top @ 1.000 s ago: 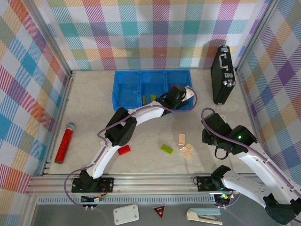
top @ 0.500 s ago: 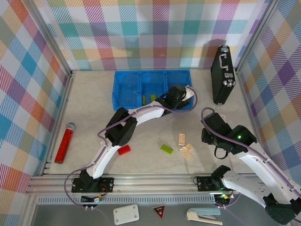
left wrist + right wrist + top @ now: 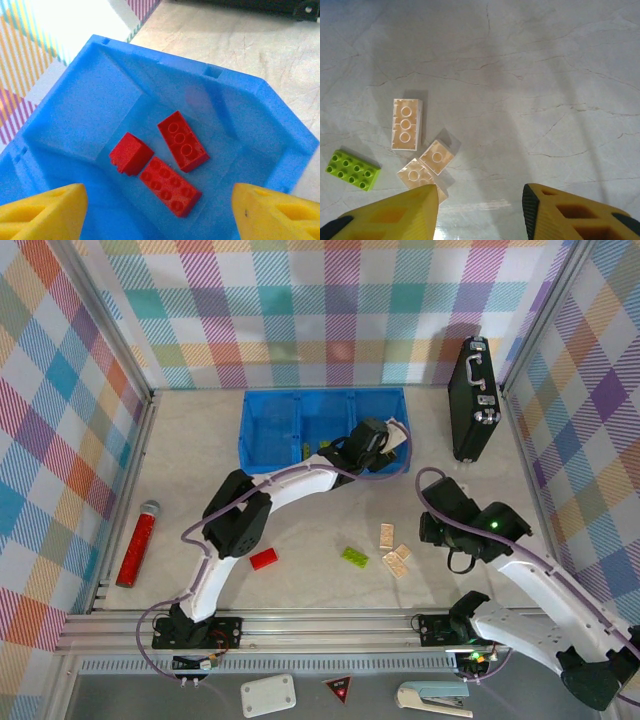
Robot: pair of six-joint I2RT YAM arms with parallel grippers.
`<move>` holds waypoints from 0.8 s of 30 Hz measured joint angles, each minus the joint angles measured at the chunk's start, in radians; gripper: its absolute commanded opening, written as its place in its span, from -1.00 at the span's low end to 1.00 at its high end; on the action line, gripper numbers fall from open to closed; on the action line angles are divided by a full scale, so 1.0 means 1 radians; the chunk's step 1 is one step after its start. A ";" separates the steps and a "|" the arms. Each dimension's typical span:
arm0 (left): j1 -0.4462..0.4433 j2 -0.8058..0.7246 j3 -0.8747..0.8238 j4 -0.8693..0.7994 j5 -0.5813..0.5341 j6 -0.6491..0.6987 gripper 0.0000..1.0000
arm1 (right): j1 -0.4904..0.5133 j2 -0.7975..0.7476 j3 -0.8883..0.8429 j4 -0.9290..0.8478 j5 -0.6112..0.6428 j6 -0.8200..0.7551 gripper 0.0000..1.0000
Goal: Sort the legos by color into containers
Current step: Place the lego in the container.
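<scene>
My left gripper (image 3: 383, 443) hangs open over the right compartment of the blue bin (image 3: 262, 430). In the left wrist view, three red legos (image 3: 171, 186) (image 3: 183, 140) (image 3: 130, 153) lie on the floor of that compartment (image 3: 80, 115), between and beyond my yellow fingers (image 3: 40, 215). Two green legos (image 3: 325, 447) lie in the middle compartment. On the table lie a red lego (image 3: 264, 558), a green lego (image 3: 354, 556) (image 3: 353, 170) and three beige legos (image 3: 406, 124) (image 3: 436, 156) (image 3: 415, 172). My right gripper (image 3: 432, 525) (image 3: 480, 215) is open and empty, just right of the beige ones.
A black case (image 3: 474, 398) stands at the back right. A red cylinder with a grey cap (image 3: 138, 542) lies at the left edge. A stapler (image 3: 433, 698) and a white block (image 3: 268, 695) sit below the front rail. Checked walls enclose the table.
The left arm has swung a little to the left, its gripper still over the right compartment. The right gripper has shifted slightly left toward the beige legos.
</scene>
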 measured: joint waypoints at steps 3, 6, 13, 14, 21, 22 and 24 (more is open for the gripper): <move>-0.001 -0.071 -0.062 -0.019 0.001 -0.037 0.50 | 0.000 0.029 0.000 0.023 -0.013 -0.005 0.02; -0.002 -0.137 -0.119 -0.052 0.007 -0.077 0.49 | 0.000 0.058 -0.001 0.045 -0.027 -0.015 0.03; -0.002 -0.241 -0.212 -0.166 0.008 -0.211 0.46 | 0.000 0.142 -0.001 0.108 -0.077 -0.026 0.07; -0.002 -0.256 -0.227 -0.183 0.012 -0.238 0.46 | 0.000 0.152 -0.001 0.117 -0.086 -0.026 0.08; -0.002 -0.336 -0.295 -0.301 0.032 -0.417 0.44 | 0.000 0.203 -0.006 0.159 -0.132 -0.019 0.15; -0.002 -0.345 -0.299 -0.316 0.034 -0.439 0.44 | 0.000 0.209 -0.008 0.165 -0.138 -0.017 0.16; -0.002 -0.361 -0.311 -0.344 0.041 -0.478 0.44 | 0.000 0.222 -0.013 0.175 -0.146 -0.006 0.18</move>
